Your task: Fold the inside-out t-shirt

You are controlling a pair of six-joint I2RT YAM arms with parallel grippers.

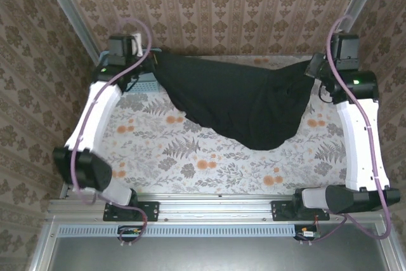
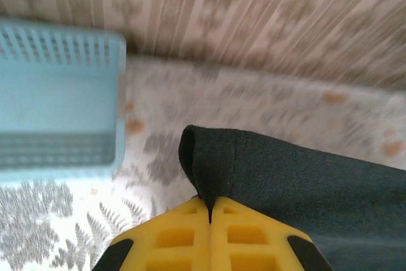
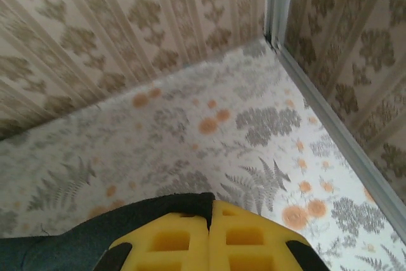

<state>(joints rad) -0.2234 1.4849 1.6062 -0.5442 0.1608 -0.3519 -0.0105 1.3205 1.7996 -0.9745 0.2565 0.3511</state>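
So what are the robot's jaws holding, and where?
The black t-shirt. The left jaws pinch a folded edge at its left end, the right jaws an edge at its right end.

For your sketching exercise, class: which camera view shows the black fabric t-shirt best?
Top external: the whole black fabric t-shirt stretches between both arms. Left wrist shows one folded edge at its jaws; right wrist just a corner.

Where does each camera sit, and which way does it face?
Top external: above, behind the bases, facing down on the flower-patterned table; both arms hold the plain black fabric t-shirt.
Left wrist: on the left arm, facing the back wall; yellow left tool pinches the t-shirt near the light blue plastic basket.
Right wrist: on the right arm, facing the far right corner; yellow right tool pinches the t-shirt.
All share the t-shirt.
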